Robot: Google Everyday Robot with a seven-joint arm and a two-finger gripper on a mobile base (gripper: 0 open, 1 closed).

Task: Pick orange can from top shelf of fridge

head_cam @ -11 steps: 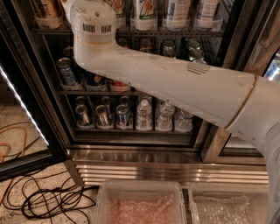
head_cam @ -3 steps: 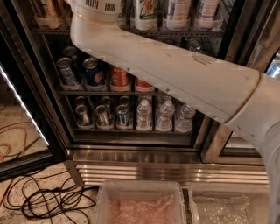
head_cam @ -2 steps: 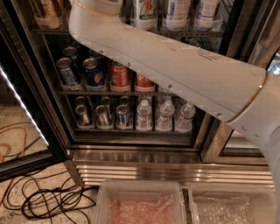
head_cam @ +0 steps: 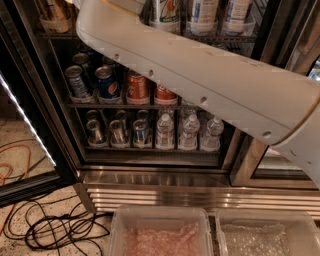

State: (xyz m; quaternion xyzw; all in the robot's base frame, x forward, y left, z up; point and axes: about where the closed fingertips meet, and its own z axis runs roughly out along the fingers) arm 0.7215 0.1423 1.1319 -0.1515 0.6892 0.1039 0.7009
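The fridge (head_cam: 150, 186) stands open in front of me, with a dark interior and a steel base grille. On its top shelf (head_cam: 225, 37), at the far left, the orange can (head_cam: 54, 9) shows its golden body with dark streaks, sitting in a clear plastic cup. Tall white cans (head_cam: 165, 12) stand to its right. My white arm (head_cam: 200, 80) slants from the right edge up to the top of the camera view, just right of the orange can. The gripper is past the top edge, out of view.
Short soda cans (head_cam: 107, 82) fill the middle rack, with water bottles (head_cam: 189, 131) and small cans below. The glass door (head_cam: 25, 125) hangs open at left. Black cables (head_cam: 55, 230) lie on the floor. Two plastic bins (head_cam: 160, 235) with bubble wrap sit at the bottom.
The arm has risen and its wrist end has left the top of the view. More of the soda cans on the middle rack now show beneath it.
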